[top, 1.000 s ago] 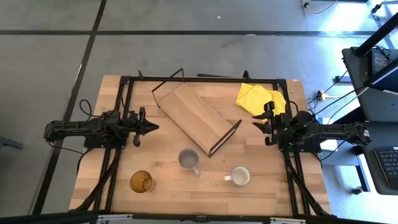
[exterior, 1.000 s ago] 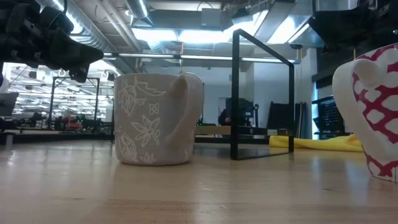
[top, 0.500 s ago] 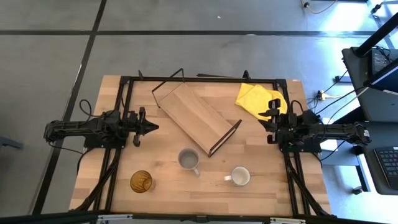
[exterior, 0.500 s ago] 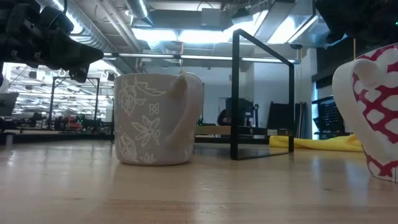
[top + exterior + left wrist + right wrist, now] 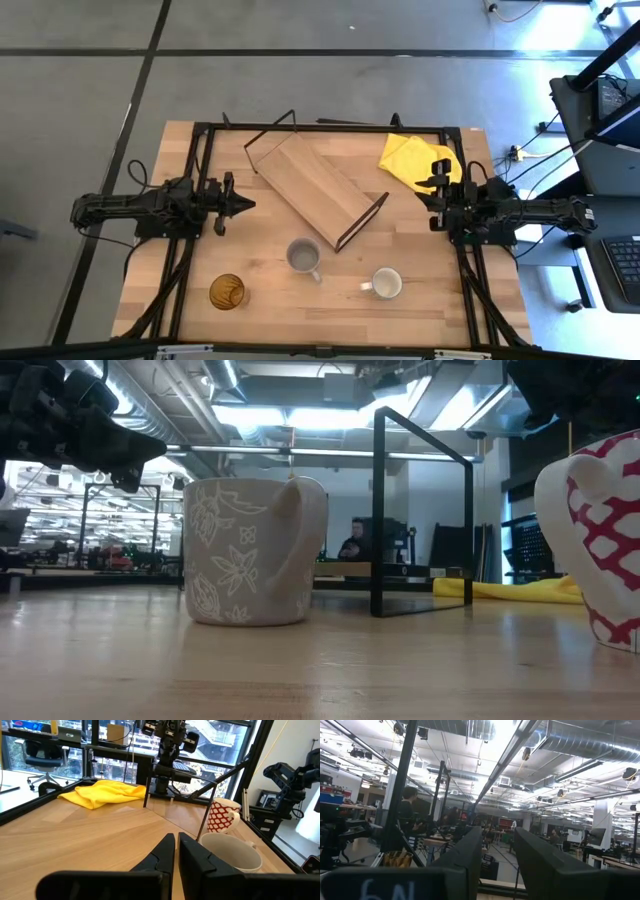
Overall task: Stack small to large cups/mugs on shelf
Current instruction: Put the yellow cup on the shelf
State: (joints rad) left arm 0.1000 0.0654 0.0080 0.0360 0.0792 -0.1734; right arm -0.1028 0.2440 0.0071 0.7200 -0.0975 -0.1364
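The light-wood shelf stands slantwise at the table's far middle on its black wire end frames. The grey mug stands just in front of it. The white mug with a red pattern stands to the grey mug's right. The amber tumbler stands at the near left. All three rest upright on their bases. My left gripper is shut and empty at the left, pointing toward the shelf. My right gripper is open and empty at the right, tipped upward.
A yellow cloth lies at the far right corner, beside my right gripper. Bare tabletop lies between the mugs and the near edge. A person shows in the room beyond the table.
My right gripper has drawn back toward the table's right edge and tipped its fingers upward. My left arm and the cups have kept still.
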